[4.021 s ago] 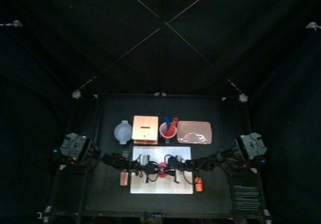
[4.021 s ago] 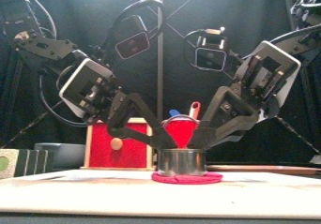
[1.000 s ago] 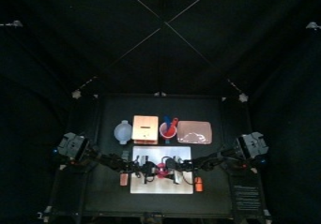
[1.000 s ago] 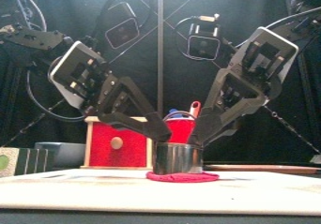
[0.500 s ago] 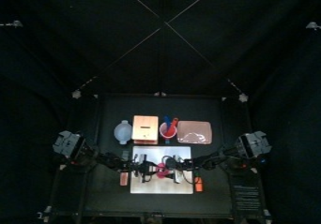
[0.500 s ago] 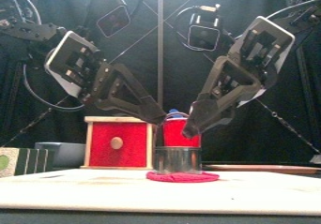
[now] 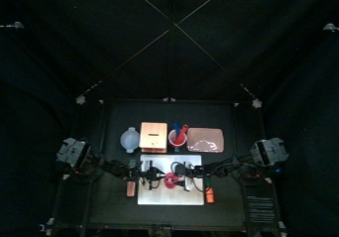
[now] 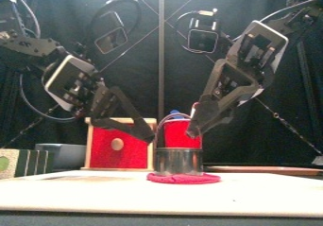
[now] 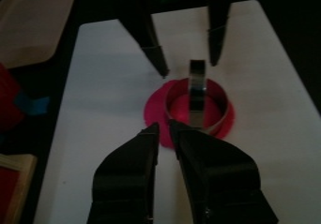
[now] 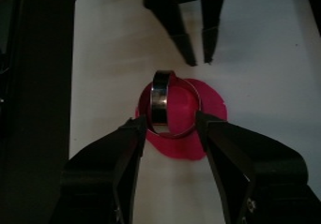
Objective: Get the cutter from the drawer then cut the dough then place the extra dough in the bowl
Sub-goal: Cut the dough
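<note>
The round metal cutter [image 8: 180, 161] stands on the flat pink dough [image 8: 183, 179] in the middle of the white cutting board [image 7: 146, 190]. Neither gripper touches it. My left gripper [image 8: 147, 135] hangs up and to the left of the cutter, jaws only a little apart and empty. Just above the cutter's right rim, my right gripper [image 8: 195, 131] has its jaws spread wide. From the left wrist, the cutter [image 9: 200, 98] and dough [image 9: 178, 115] lie ahead of the left gripper [image 9: 170, 136]. From the right wrist, the cutter [image 10: 167, 104] sits on the dough [image 10: 194, 125] between the spread jaws of the right gripper [image 10: 174, 126].
Behind the board stand the blue-grey bowl [image 7: 129, 139], the wooden box [image 7: 154, 136] with its red drawer front [image 8: 119, 145], the red cup [image 7: 177, 135] with toy knives, and the pink tray [image 7: 207, 139]. Small toys lie at the board's left [image 7: 130, 188] and right [image 7: 208, 193] edges.
Both grippers have drawn back and up from the cutter, the left one moving farther left. The cutter stays standing on the dough.
</note>
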